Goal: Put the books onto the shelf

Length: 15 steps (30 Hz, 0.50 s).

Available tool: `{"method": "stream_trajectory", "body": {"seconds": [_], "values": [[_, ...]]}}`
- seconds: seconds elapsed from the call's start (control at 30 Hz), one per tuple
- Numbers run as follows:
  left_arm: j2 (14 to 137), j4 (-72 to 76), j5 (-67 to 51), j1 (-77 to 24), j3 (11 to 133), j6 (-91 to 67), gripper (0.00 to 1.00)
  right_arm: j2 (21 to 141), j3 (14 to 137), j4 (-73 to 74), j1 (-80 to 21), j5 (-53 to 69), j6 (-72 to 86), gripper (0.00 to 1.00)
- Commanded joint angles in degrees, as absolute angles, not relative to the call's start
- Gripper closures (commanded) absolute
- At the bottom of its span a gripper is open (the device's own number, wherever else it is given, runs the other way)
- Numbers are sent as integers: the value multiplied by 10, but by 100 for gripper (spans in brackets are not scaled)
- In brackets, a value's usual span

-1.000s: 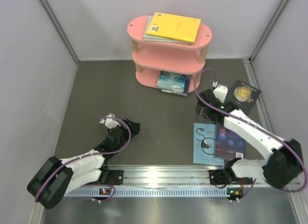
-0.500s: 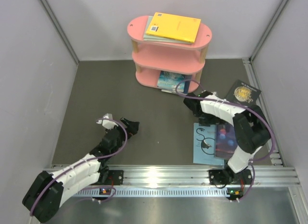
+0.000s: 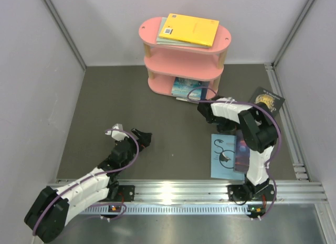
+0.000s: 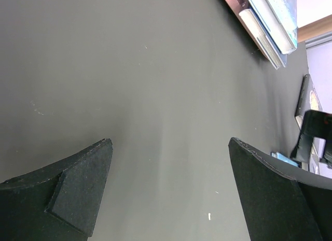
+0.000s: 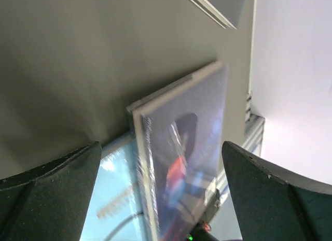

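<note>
Right tool (image 5: 161, 147) wide open, empty, just above navy book (image 5: 187, 116). Book flat atop light blue book (image 3: 220, 160) near front edge of tabletop (image 3: 105, 97), long axis front to back. Left tool (image 4: 170, 142) open, empty, well apart. Black book (image 3: 266, 101) by right edge. Yellow book (image 3: 190, 29) already atop shelf (image 3: 184, 63).

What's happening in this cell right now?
Two arms are shelving books. The pink shelf has a yellow book stacked on top and more books in its bottom tier. On the table lie a black book and a dark book resting on a light blue book. The right gripper hangs near that pair, fingers apart and empty. The left gripper is open too.
</note>
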State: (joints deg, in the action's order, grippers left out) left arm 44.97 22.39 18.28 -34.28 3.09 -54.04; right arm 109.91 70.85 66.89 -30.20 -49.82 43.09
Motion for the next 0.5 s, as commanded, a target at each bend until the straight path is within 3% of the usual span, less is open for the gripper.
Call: {"method": "stream_trajectory", "body": {"seconds": [0.0, 0.2, 0.47], "values": [[446, 237, 185, -345, -41, -532, 1, 1129, 725, 623, -275, -507, 417, 0], [456, 249, 187, -345, -41, -528, 1, 1155, 721, 621, -230, -519, 393, 0], [477, 259, 189, -345, -35, -524, 1, 1146, 701, 623, -246, -474, 363, 0]]}}
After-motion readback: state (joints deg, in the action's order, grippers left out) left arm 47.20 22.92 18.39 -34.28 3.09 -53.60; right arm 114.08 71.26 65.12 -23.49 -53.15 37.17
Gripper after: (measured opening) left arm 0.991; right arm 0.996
